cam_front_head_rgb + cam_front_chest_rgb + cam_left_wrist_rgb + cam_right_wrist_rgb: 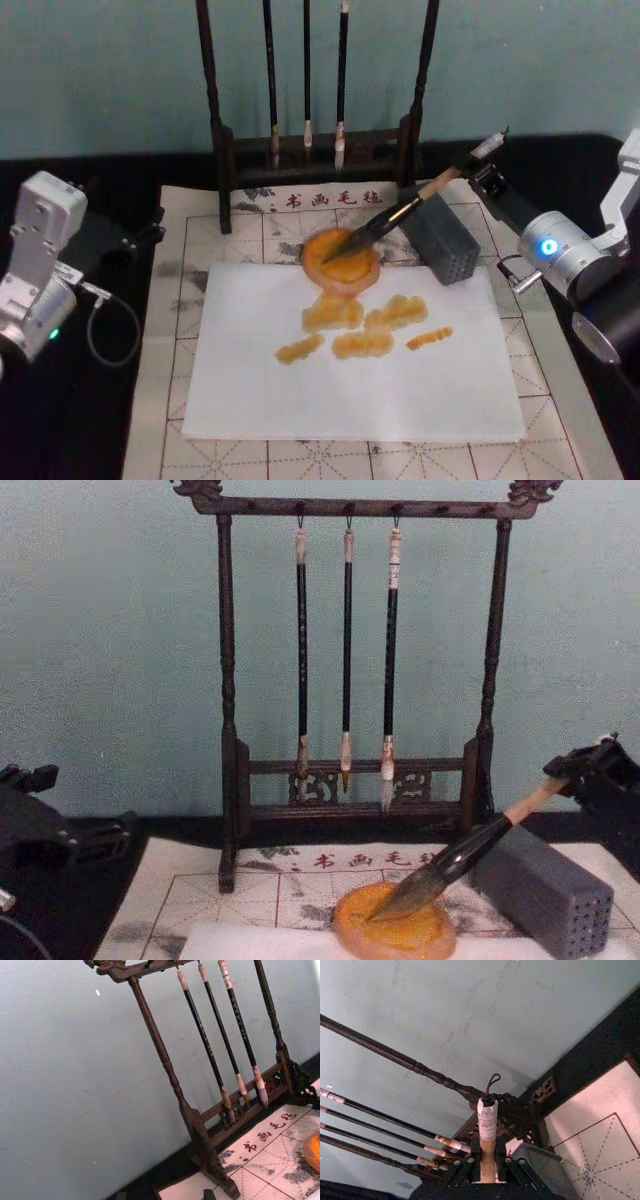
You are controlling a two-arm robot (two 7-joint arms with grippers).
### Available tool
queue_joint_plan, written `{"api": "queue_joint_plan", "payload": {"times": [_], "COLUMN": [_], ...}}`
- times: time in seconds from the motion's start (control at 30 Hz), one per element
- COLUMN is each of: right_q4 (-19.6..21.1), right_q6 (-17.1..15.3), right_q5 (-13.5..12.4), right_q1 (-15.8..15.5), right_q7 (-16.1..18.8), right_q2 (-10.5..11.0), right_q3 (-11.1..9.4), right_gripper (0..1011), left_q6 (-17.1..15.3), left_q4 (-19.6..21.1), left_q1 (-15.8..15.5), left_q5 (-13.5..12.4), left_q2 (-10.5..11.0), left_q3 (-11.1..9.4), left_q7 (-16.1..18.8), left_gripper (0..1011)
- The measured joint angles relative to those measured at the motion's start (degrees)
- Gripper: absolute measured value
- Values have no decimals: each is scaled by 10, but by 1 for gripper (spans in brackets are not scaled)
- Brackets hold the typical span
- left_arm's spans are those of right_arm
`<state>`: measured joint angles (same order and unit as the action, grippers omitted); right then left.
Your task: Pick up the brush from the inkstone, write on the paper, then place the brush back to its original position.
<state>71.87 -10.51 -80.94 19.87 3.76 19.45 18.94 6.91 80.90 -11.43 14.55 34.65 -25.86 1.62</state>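
My right gripper reaches in from the right, clamped on the brush; my left arm sits at the left.

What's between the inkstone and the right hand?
Head view: the grey holed block sits there; the brush, held by the right hand, slants past it into the inkstone.

brush w/ tip in inkstone

Entry 1: you have four red Chinese characters, seemingly 书画毛毡, printed in a row along the far edge of the gridded felt mat, just before the brush rack. You can read no other text.
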Motion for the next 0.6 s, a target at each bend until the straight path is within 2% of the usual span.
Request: {"api": "queue_joint_plan", "payload": {"times": [0.6], "right_q4": [-9], "right_q6": [14], "right_q5": [-12], "right_q1": [9], "right_q7": [-9], "right_q2": [8], "right_q3": [24], "right_gripper": [200], "left_q6": [0], "left_q4": [0], "left_q1": [0], "left_q5": [0], "left_q2": [0], "left_q3": [0], "left_q7": [0], "left_gripper": [1001]}}
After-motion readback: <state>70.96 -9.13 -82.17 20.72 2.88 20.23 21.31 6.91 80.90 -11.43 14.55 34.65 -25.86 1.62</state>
